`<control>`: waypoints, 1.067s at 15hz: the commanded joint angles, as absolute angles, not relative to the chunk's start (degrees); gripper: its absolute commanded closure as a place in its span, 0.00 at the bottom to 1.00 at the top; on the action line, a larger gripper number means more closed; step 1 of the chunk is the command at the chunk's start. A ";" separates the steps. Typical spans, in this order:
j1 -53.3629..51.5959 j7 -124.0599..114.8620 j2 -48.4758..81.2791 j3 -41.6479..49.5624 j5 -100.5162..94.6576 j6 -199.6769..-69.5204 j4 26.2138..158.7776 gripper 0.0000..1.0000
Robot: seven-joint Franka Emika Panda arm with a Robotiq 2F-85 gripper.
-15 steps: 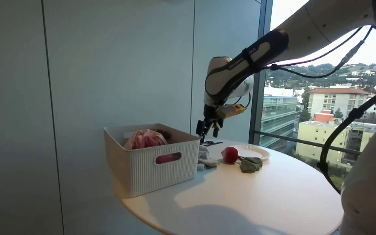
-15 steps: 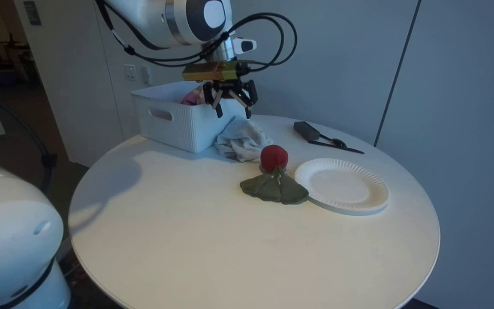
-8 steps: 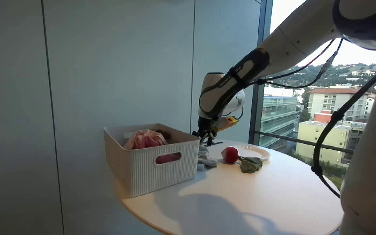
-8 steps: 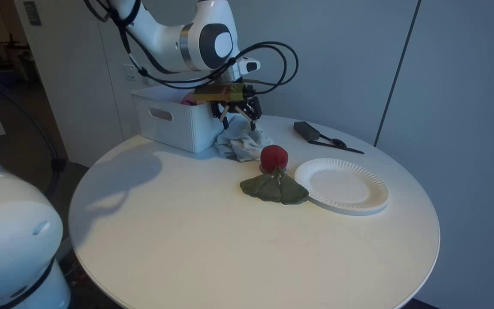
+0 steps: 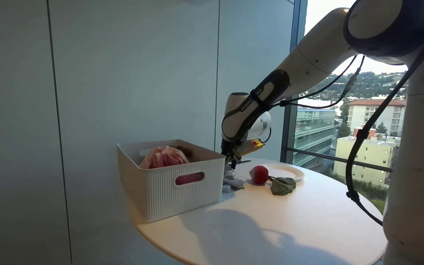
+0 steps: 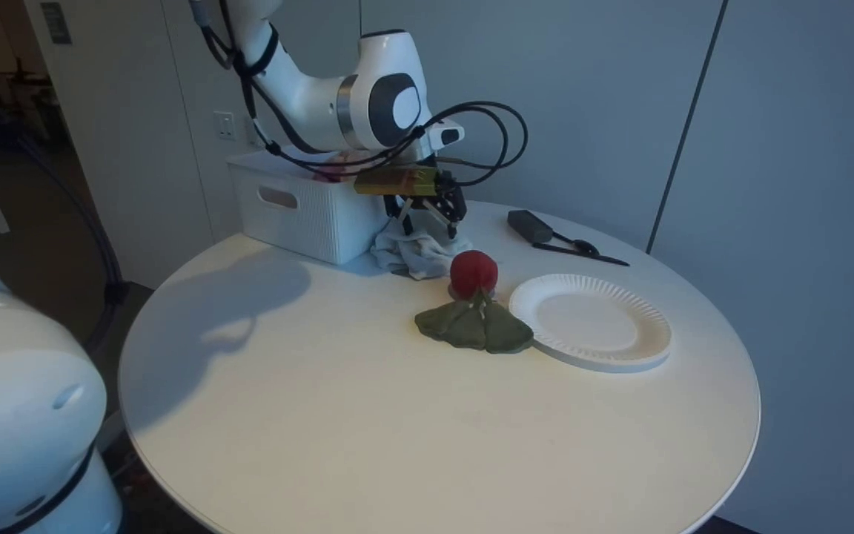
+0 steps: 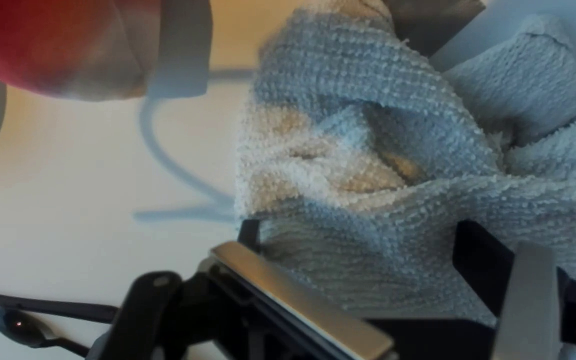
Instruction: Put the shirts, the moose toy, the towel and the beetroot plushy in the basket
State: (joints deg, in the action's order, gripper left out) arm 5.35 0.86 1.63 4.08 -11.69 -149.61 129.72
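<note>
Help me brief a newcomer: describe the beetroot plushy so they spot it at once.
On the round white table, find the basket and the grey towel beside it. Between towel and white plate lies the beetroot plushy; unlike either, it is a red ball with green leaves.

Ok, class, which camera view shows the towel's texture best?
The wrist view. There the towel fills much of the picture, its bumpy weave and folds clear, though cropped at the edges. Both exterior views show it small and partly hidden beside the basket.
</note>
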 commanded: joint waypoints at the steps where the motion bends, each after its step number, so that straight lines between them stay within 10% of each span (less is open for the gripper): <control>1: 5.23 1.47 4.92 4.38 -8.38 -151.15 127.61 0.27; 10: 4.48 -4.99 0.52 5.69 -13.14 -151.30 129.35 0.91; 16: 6.58 -21.99 -14.32 2.84 -41.38 -144.88 129.78 0.93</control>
State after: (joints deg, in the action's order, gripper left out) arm 5.31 -15.51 -5.10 5.22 -31.94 -148.75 128.16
